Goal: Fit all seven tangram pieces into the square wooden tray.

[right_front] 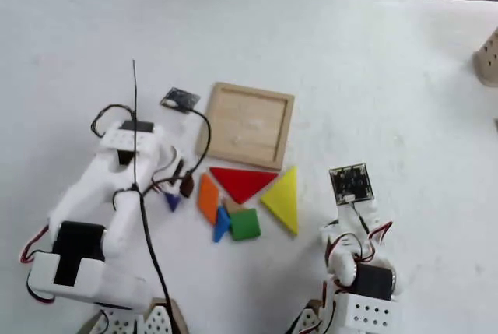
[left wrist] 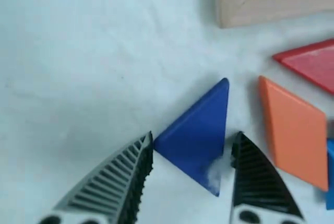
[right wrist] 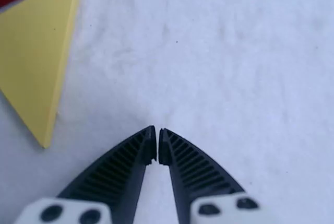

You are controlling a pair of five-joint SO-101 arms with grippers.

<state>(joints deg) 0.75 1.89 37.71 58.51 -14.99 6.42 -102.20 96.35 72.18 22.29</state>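
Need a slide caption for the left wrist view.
Left gripper open astride the blue triangle; orange parallelogram and a corner of the wooden tray close by.

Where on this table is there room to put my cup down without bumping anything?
The widest bare table lies beyond the wooden tray, toward the far edge. More lies right of the tray and yellow triangle. It is crowded between the tray and the arms: the coloured pieces cluster there, and the left arm's jaws straddle the small blue triangle.
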